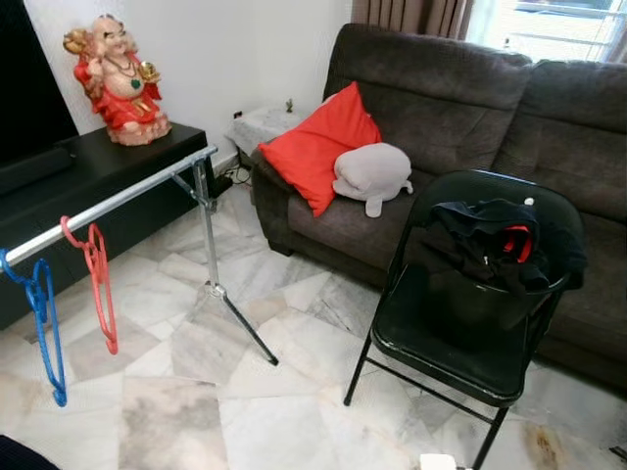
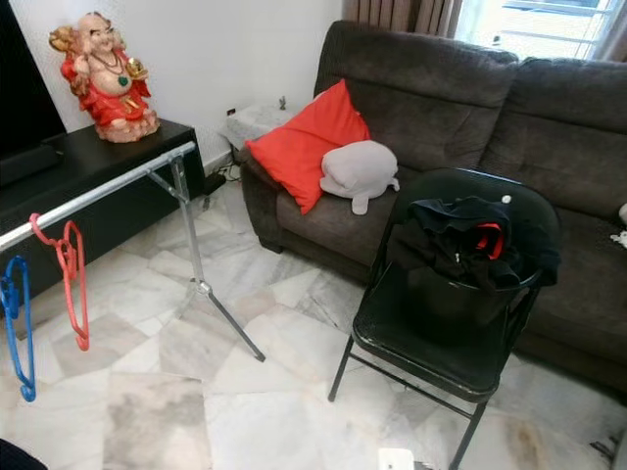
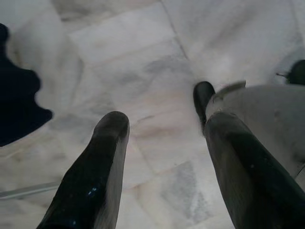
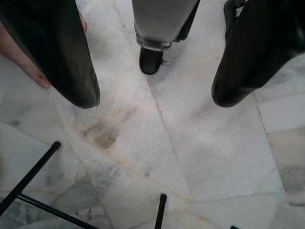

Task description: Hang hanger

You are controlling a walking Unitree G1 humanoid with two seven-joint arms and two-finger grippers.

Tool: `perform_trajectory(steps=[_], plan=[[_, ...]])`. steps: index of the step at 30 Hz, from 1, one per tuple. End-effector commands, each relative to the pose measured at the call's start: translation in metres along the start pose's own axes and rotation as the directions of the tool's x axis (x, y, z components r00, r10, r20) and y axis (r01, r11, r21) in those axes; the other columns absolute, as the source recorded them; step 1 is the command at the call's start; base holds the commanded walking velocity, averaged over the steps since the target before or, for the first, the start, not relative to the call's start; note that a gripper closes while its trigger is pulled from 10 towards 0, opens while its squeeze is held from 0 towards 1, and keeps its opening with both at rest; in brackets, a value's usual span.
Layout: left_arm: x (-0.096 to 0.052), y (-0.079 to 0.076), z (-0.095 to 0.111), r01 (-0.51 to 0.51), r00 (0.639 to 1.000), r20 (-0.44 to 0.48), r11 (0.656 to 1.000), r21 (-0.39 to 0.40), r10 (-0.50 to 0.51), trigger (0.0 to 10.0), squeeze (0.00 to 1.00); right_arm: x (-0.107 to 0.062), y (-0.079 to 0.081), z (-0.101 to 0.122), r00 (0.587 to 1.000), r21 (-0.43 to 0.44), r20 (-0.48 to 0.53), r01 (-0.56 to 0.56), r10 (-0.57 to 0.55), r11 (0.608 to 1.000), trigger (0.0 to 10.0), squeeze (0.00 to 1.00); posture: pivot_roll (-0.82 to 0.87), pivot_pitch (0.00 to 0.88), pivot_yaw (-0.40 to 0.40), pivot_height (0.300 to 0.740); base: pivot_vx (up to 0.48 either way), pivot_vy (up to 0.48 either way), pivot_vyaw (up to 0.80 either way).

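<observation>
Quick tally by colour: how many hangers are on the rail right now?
Red hanger: 1
Blue hanger: 1
Total: 2, both hooked on the silver rail.
A bundle of dark clothes lies on the black folding chair; whether it hides a hanger can't be told.

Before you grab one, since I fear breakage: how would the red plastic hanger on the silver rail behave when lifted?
The red plastic hanger looks thin, so probably light and somewhat flexible. Hooked loosely on the silver rail beside the blue hanger, it would likely swing if nudged.
</observation>
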State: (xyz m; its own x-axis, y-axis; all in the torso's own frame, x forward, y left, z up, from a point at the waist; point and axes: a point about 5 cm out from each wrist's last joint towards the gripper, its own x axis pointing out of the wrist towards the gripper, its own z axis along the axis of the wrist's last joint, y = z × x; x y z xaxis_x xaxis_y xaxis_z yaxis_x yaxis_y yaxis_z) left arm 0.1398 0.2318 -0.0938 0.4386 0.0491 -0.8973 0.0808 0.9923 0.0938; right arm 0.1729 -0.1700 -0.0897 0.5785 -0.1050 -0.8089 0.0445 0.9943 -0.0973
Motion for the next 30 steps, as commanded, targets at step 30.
perform_trajectory(steps=[30], plan=[[0.0009,-0.0004,0.0063,0.007,1.000,0.007,1.000,0.003,-0.007,10.0,0.00,0.0009,-0.0035,0.0049,1.000,0.004,0.018,0.025,-0.025,1.000,10.0,0.00,0.10,0.000,0.049,0.740,0.297,0.000,-0.36]])
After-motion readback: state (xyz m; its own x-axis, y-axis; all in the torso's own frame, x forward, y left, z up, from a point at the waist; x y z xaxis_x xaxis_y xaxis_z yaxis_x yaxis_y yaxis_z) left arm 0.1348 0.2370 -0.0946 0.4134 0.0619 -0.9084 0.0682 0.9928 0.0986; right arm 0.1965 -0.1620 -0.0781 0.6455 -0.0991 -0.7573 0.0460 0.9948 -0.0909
